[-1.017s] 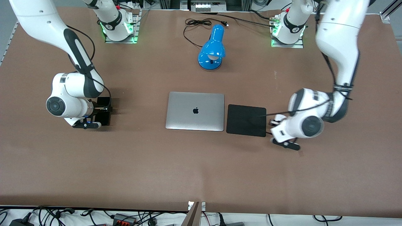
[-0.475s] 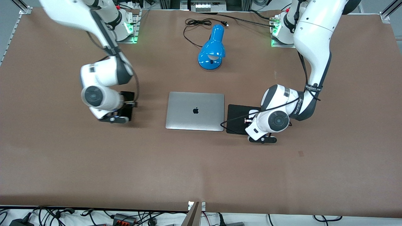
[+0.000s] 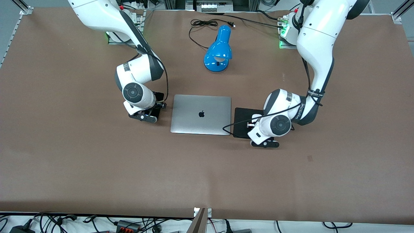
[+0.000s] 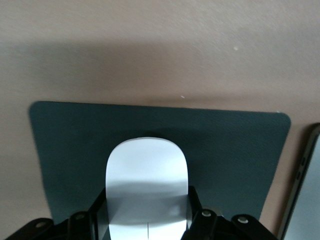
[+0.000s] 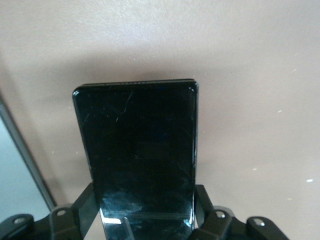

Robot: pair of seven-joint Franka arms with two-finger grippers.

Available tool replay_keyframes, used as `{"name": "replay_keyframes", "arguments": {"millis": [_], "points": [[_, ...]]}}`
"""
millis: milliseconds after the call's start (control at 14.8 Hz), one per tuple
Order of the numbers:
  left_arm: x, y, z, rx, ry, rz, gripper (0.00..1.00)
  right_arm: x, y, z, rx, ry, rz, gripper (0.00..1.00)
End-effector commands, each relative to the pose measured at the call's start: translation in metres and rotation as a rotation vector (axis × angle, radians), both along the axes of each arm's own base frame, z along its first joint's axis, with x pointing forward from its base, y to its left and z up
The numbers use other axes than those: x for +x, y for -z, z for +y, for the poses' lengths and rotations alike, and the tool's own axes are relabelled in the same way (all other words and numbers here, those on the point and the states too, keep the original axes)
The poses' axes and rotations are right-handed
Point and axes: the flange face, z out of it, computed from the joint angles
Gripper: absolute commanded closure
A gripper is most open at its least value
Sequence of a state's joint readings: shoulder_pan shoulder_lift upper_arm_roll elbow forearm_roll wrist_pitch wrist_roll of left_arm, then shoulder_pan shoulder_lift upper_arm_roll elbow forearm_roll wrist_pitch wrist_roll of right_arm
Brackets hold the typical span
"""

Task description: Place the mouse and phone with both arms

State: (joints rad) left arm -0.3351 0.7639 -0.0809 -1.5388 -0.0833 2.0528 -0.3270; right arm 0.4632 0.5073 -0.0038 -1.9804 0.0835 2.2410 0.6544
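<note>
My left gripper (image 4: 147,220) is clamped on the mouse (image 4: 146,187), holding it over the black pad (image 4: 235,150) that lies beside the laptop (image 3: 201,114), toward the left arm's end of the table. My right gripper (image 5: 147,222) is clamped on the phone (image 5: 137,150), over bare table just beside the laptop's other edge. How high either item sits above the surface I cannot judge reliably; both look low. To finish well, I should lower each straight down, keep the mouse inside the pad's edges and the phone parallel to the laptop's edge, and release only once each rests flat. Releasing too soon risks a tipped phone or a skidding mouse.
</note>
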Motion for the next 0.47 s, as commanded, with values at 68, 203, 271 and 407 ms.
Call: {"name": "replay_keyframes", "arguments": {"millis": [68,203,271,407], "points": [[0.0,0.007,-0.011,-0.009,0.01,0.001,0.44,0.004,0.007,-0.002,0.049,0.109,0.006,0.64],[-0.002,0.013,-0.015,-0.01,0.014,0.001,0.34,0.006,0.007,-0.003,0.057,0.122,-0.003,0.64],[-0.001,0.014,-0.013,-0.009,0.012,0.001,0.33,0.009,0.006,-0.006,0.061,0.126,-0.011,0.64],[-0.002,0.012,-0.014,-0.009,0.01,0.001,0.0,0.014,0.005,-0.006,0.067,0.115,-0.016,0.64]]}}
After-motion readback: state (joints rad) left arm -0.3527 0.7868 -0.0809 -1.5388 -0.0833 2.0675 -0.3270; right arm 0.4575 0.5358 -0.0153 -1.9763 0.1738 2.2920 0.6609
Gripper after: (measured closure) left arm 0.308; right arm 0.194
